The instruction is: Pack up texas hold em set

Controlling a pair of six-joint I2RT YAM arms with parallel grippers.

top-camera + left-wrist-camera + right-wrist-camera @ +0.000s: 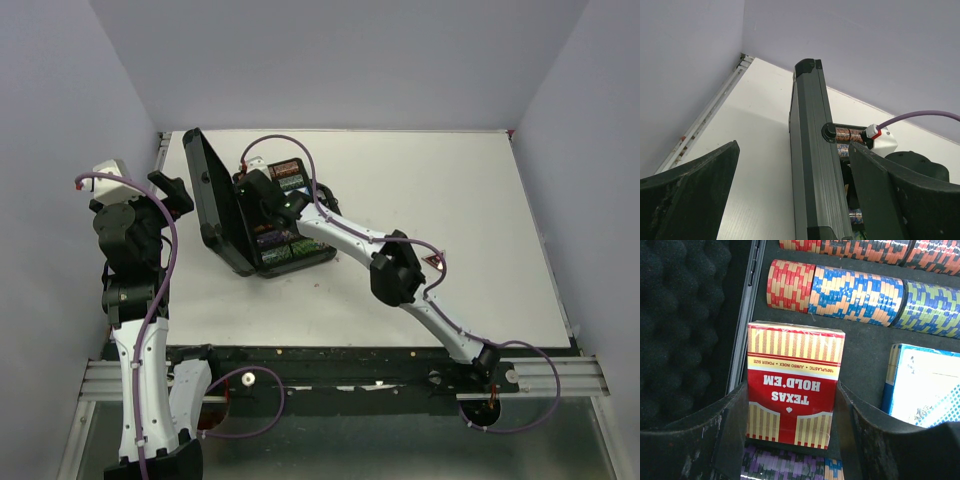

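The black case (218,205) lies open on the table, its lid (812,165) standing upright on the left. Rows of multicoloured chips (855,292) fill its tray. My right gripper (791,396) is inside the case, shut on the red card deck (792,365), which sits in its slot. The blue deck (925,385) lies just to the right of it. My left gripper (794,150) is open, with the lid's edge beyond its fingers, not touching. It hovers left of the lid in the top view (172,195). No small round buttons are in view.
The lid's inside is lined with black foam (680,315). White table (440,200) spreads right of the case. Grey walls close in the left, back and right. The right arm (395,265) reaches across the table's middle.
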